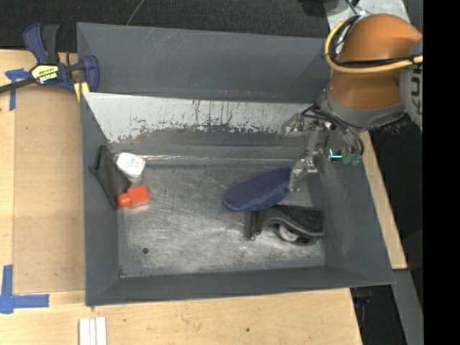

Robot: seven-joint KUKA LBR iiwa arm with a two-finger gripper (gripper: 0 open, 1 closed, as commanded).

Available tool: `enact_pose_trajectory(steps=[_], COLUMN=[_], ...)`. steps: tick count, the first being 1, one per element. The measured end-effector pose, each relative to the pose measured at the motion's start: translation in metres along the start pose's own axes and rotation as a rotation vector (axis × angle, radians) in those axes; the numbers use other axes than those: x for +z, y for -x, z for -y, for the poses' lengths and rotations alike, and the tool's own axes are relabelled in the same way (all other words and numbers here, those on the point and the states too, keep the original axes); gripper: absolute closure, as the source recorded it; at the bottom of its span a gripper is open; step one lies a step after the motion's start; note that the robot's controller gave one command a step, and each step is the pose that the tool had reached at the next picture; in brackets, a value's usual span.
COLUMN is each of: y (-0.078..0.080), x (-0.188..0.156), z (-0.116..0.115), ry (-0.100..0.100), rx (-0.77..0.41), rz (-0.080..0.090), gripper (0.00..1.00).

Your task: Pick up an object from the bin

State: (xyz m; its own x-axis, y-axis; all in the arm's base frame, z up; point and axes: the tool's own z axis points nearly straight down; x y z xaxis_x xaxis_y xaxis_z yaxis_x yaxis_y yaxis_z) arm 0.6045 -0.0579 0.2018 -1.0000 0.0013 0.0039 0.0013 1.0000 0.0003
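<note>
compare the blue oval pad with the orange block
The blue pad is larger, long and oval; the orange block is small and boxy. The blue pad lies mid-right, its end by the gripper; the orange block sits far left beside a black bar. Both lie in the bin.

1. The one camera looks down on the grey metal bin (215, 63) from above, tilted somewhat: the far wall shows broad, the near wall narrow.
2. It stands near; the bin spans most of the view.
3. The arm (370, 60) enters at the upper right.
</note>
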Motion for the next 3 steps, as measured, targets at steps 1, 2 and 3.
enact_pose_trajectory(steps=[1,2,3], y=[-0.021,-0.024,-0.031], x=[0.081,0.086,-0.019], z=[0.007,0.007,0.000], ry=[-0.003,-0.002,-0.003], rx=[-0.153,-0.154,-0.176], rz=[0.025,0.015,0.016], gripper=[0.00,1.00,1.00])
